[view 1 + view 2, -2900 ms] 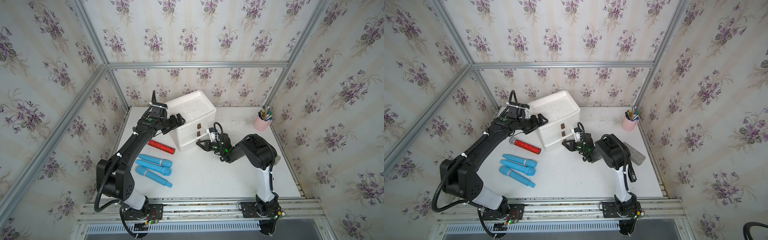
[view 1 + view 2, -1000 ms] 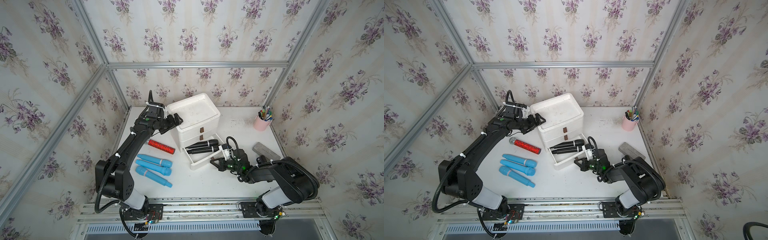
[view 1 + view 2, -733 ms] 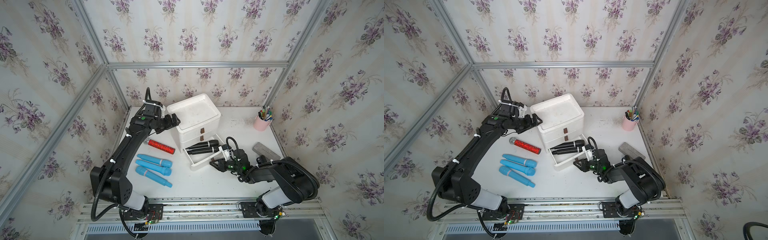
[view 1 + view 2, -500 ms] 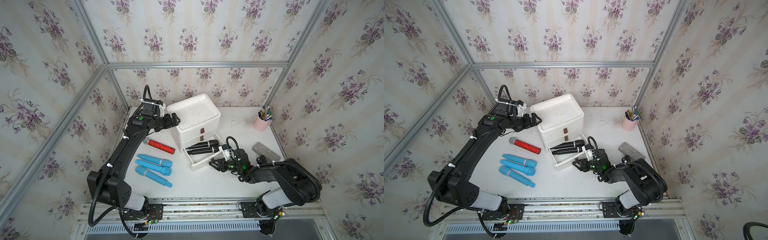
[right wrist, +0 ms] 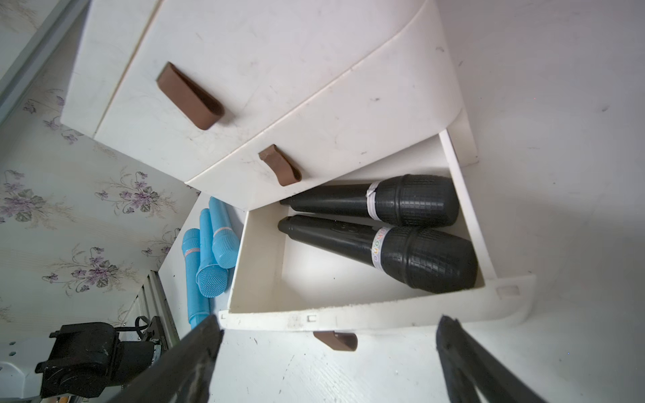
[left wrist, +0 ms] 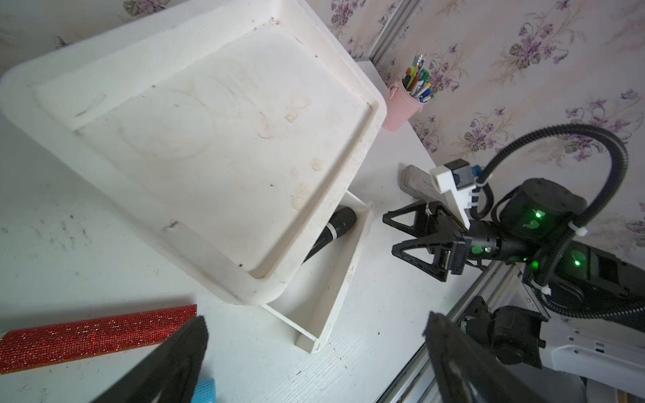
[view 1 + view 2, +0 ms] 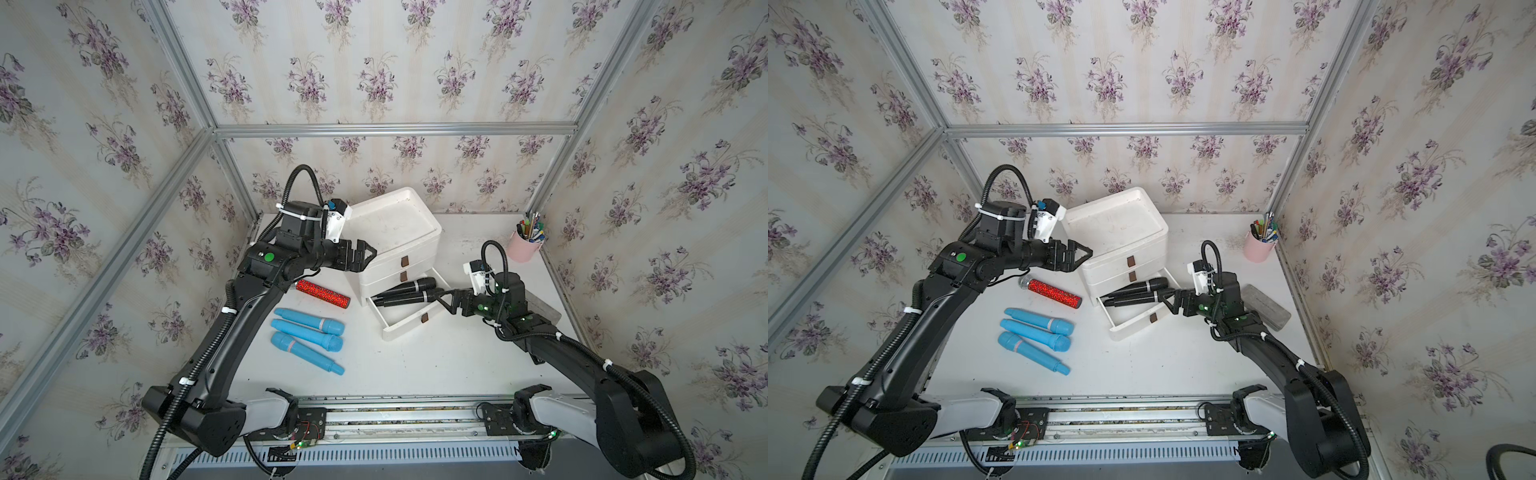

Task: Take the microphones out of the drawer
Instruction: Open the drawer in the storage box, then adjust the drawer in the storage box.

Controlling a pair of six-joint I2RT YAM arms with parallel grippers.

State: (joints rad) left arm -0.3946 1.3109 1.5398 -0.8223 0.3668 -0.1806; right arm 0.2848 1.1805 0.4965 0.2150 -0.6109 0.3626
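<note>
A robot test cell, probably inside a lab; floral wallpaper panels (image 7: 374,62) fill an aluminium frame (image 7: 395,129). The left arm (image 7: 232,328) and right arm (image 7: 573,357) stand on a rail (image 7: 395,415) edging the white tabletop (image 7: 415,365).

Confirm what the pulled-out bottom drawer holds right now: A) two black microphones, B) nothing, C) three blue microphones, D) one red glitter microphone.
A: the right wrist view shows two black microphones lying side by side in the open drawer; the blue microphones and the red microphone lie on the table outside it.
</note>
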